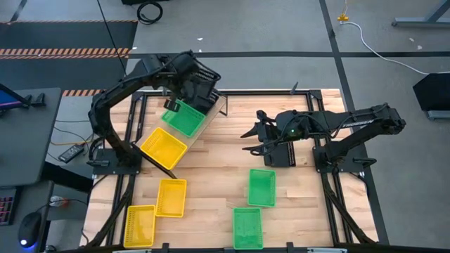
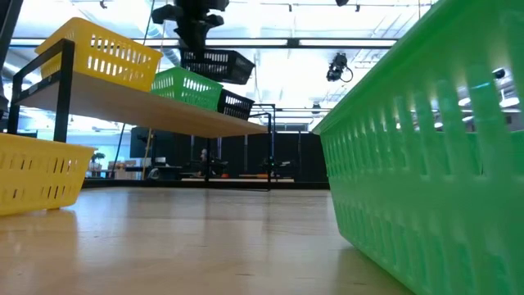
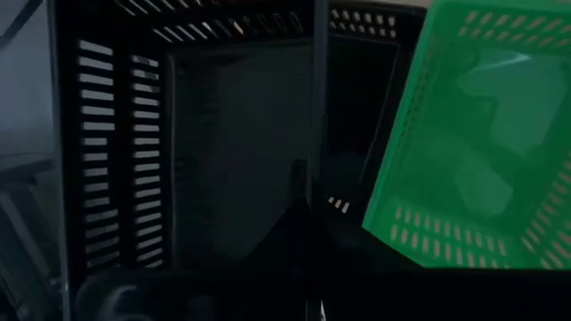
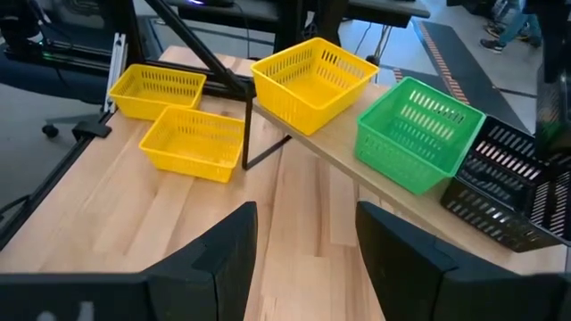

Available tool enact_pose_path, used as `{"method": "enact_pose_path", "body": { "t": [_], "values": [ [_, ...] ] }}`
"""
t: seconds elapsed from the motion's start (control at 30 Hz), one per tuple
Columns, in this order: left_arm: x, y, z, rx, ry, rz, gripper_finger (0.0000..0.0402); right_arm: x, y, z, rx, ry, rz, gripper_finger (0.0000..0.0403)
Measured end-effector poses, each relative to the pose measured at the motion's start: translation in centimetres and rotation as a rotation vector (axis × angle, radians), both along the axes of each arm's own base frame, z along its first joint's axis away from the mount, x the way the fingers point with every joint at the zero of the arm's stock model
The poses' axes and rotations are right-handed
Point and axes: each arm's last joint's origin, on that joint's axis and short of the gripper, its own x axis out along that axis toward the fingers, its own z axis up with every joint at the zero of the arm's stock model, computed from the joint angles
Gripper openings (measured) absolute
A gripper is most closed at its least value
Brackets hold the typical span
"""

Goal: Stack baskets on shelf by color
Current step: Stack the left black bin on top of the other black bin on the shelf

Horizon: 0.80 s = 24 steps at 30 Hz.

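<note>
The left claw (image 1: 188, 83) held a black basket (image 2: 214, 65) above the shelf's (image 2: 164, 115) far end. The right claw (image 4: 303, 245) hovered open, empty.

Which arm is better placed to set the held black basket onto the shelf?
The left: its gripper holds a black basket just above the black one on the shelf. The right gripper hovers apart, empty.

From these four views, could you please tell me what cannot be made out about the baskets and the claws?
- Black baskets on the shelf: the count is hidden under the arm in the high view.
- Black basket beneath the right claw: partly covered.
- Near green basket: cut off, low view.
</note>
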Motion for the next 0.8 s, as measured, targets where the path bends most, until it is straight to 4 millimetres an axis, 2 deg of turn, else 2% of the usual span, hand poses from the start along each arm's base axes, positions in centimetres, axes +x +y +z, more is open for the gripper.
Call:
{"method": "enact_pose_path", "body": {
  "t": [0.33, 0.67, 0.8],
  "values": [
    [0.1, 0.0, -0.3, -0.04, 0.0, -0.022, 0.0011, 0.0, -0.1, 0.0, -0.007, 0.002, -0.011, 0.0197],
    [1.9, 0.7, -2.1, -0.07, 0.052, -0.043, 0.001, 0.0, -0.3, 0.0, 0.015, 0.004, -0.028, 0.0197],
    [1.9, 1.3, -2.6, -0.092, 0.067, -0.03, 0.001, 0.0, -0.3, 0.0, 0.019, 0.005, -0.03, 0.0197]
  ]
}}
